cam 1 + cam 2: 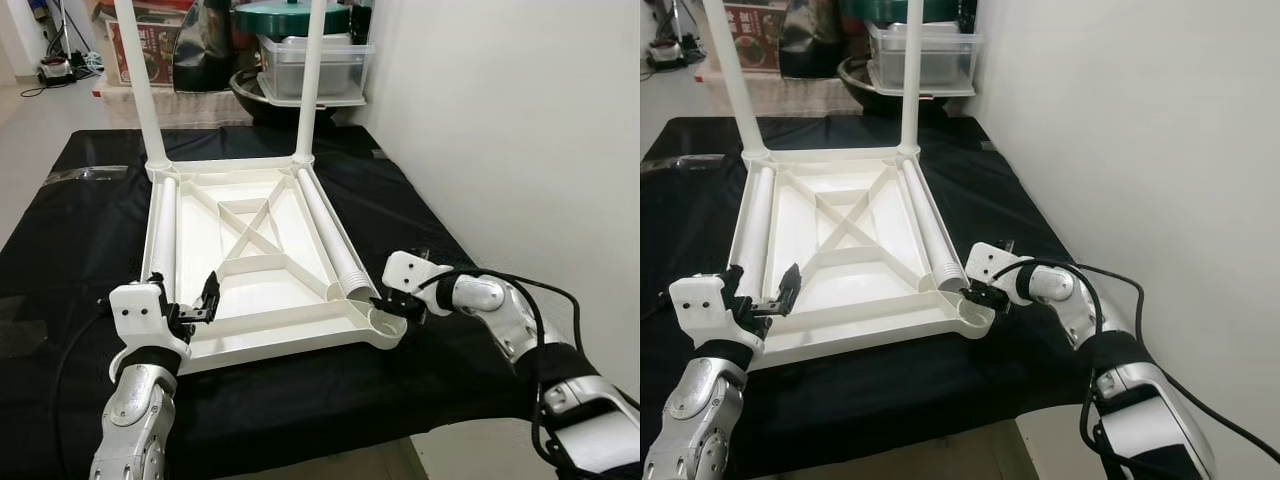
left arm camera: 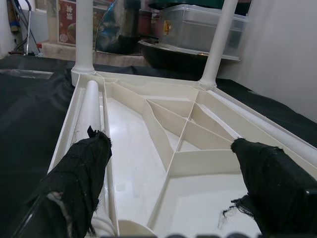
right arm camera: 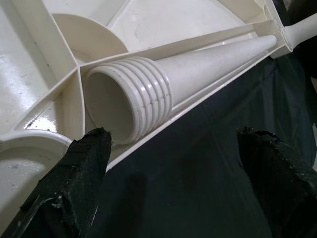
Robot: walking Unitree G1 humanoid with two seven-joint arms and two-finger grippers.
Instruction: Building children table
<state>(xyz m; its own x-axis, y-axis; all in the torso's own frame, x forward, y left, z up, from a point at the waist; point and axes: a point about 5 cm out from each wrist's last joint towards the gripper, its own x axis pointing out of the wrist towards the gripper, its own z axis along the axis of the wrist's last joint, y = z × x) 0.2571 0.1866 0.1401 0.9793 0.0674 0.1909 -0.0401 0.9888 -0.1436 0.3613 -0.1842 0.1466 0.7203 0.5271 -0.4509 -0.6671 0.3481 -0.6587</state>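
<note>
upturned tabletop [image 1: 250, 255] is laid on the black cloth [image 1: 70, 230], right gripper [image 1: 388, 301] spread empty beside the loose leg [image 1: 330, 235], left gripper [image 1: 192, 308] likewise; leg is kept from rolling away by the rim and rib.

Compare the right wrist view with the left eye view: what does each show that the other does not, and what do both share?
Right wrist view alone: the ridged, hollow open end of the loose leg, seen close between the right gripper's open fingers.

Left eye view alone: the whole upturned tabletop, two upright legs fitted at its far corners, a second loose leg, the left gripper, open, and the storage boxes behind.

Both: the white tabletop, the loose leg lying along its right edge, the black cloth and the right gripper.
</note>
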